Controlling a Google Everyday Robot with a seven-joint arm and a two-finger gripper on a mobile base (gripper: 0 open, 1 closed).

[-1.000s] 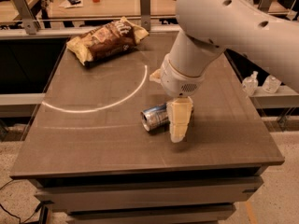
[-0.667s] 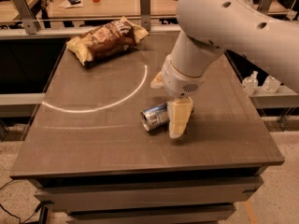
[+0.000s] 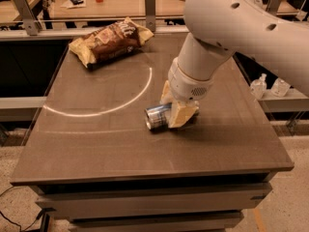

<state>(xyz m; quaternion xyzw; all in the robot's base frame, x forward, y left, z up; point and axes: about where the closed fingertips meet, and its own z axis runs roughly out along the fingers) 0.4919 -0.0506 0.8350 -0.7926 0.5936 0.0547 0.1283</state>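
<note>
At the middle of the surface (image 3: pixel 96 146), a little toward its right side, the gripper (image 3: pixel 175 111) is down on a small drink can (image 3: pixel 155 117) that lies on its side. The fingers (image 3: pixel 182 115) stand narrow, one behind the can and one in front, closing about its right end. The can is probably light and thin-walled, with smooth, slippery metal. It will roll easily and dent under a hard squeeze, so the best hold is across the round body near its middle, with gentle force. The white arm (image 3: pixel 227 28) rises to the upper right. A chip bag (image 3: pixel 108 41) lies well apart at the far left corner.
</note>
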